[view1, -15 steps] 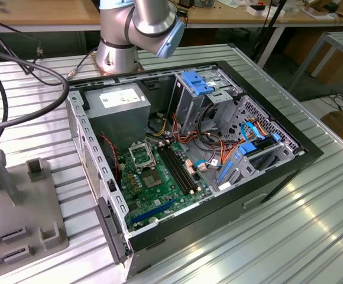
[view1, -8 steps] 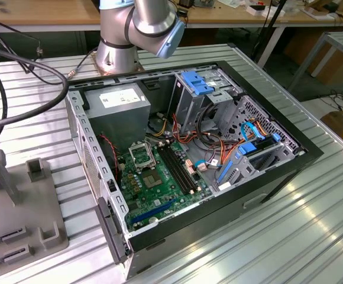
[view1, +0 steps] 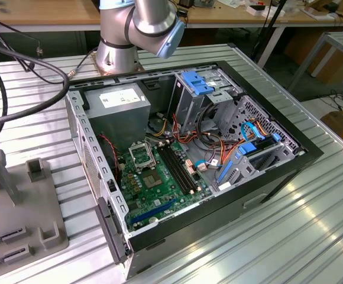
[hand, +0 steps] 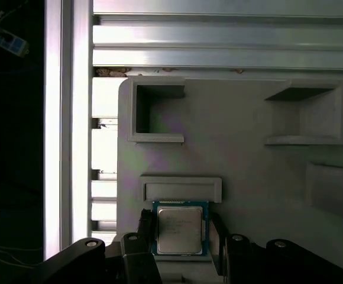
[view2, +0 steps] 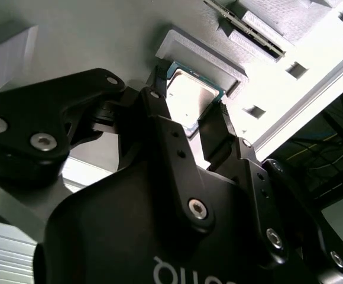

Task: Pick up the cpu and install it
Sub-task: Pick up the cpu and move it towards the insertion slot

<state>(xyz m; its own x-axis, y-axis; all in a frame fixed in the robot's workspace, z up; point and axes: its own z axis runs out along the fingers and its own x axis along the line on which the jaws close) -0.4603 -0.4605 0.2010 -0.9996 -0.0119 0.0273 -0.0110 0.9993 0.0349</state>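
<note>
The cpu [hand: 180, 231] lay centred directly ahead of the gripper [hand: 182, 225] on the tray [hand: 248, 177]; whether it was grasped could not be told.

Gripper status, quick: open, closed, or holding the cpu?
Gripper: set around the cpu, which lies on the grey holder tray; cannot tell whether it is clamped or open.

Shows an open computer case [view1: 260, 190] on a ribbed metal table [view1: 313, 236], grey power-supply box [view1: 115, 107] at its eleven o'clock, silver-framed socket [view1: 141, 157] beside it on the green motherboard [view1: 159, 194]. Puts the arm's base [view1: 117, 53] at twelve, a grey fixture block [view1: 18, 236] at eight.
</note>
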